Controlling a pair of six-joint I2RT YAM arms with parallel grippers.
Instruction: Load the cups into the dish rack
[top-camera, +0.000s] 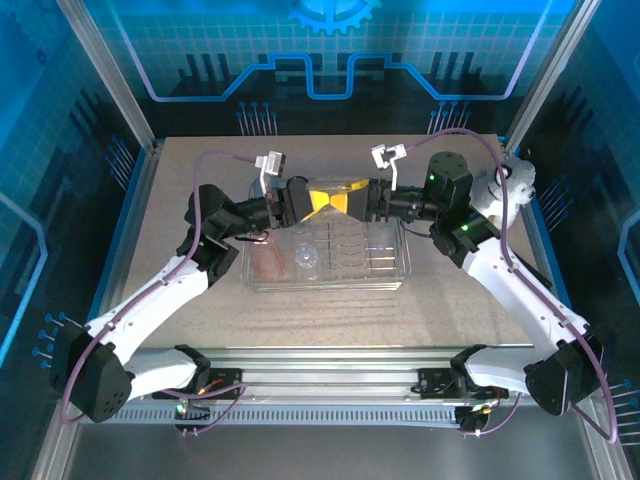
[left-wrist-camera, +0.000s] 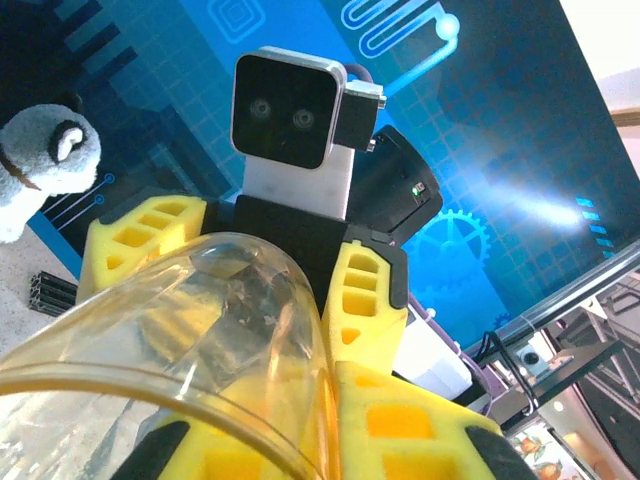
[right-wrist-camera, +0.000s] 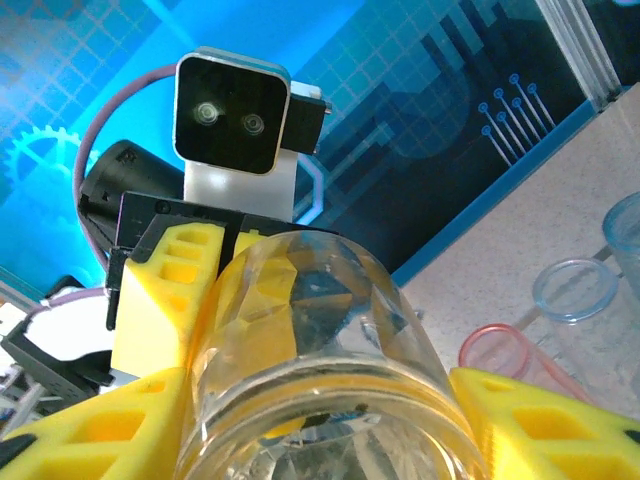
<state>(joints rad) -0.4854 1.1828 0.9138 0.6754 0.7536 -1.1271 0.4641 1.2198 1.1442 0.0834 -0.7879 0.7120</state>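
Two claws meet nose to nose above the dish rack (top-camera: 325, 287) in the overhead view: the left claw (top-camera: 312, 202) and the right claw (top-camera: 350, 200), with a clear cup (top-camera: 330, 205) bridged between their yellow fingers. The rack sits mid-table (top-camera: 320, 330) and already carries a red-pink cup (top-camera: 268, 262) with a second clear cup (top-camera: 305, 258) beside it. This looks like a hand-over, and the safe way is for the giver to let go only once the taker's pads sit firmly on the wall. From the left wrist, the cup's open rim (left-wrist-camera: 200, 330) looms at the lens. The left claw is clenched on the cup's wall, and the right claw's fingers reach along either side of the body. From the right wrist, the other end of the cup (right-wrist-camera: 320, 350) lies between that claw's own two fingers. I cannot tell whether those pads bear on the plastic. Thin, smooth plastic will probably slip or dent, so squeeze gently and squarely. Then tip the mouth down over a free spot in the rack, away from the blue cup (right-wrist-camera: 575, 290) and the red-pink one below. No brand, label or readable writing appears anywhere. The backdrop panels (top-camera: 330, 50) carry only gear and circuit-line graphics, and the cups look unmarked.
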